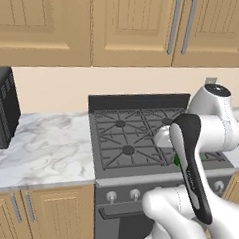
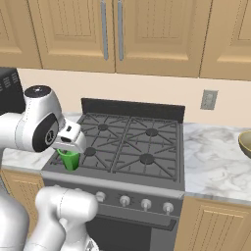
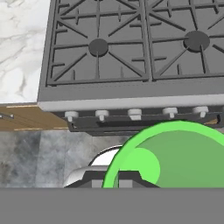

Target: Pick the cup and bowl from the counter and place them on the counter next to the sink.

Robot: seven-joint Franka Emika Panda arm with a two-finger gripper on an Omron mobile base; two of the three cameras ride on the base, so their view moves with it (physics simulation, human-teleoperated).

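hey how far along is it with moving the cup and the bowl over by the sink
Done: the cup is off the counter. In hand: the hand is shut on it, carrying it over the stove's front edge. Left: setting the cup down by the sink, then the bowl, which sits on the counter right of the stove.
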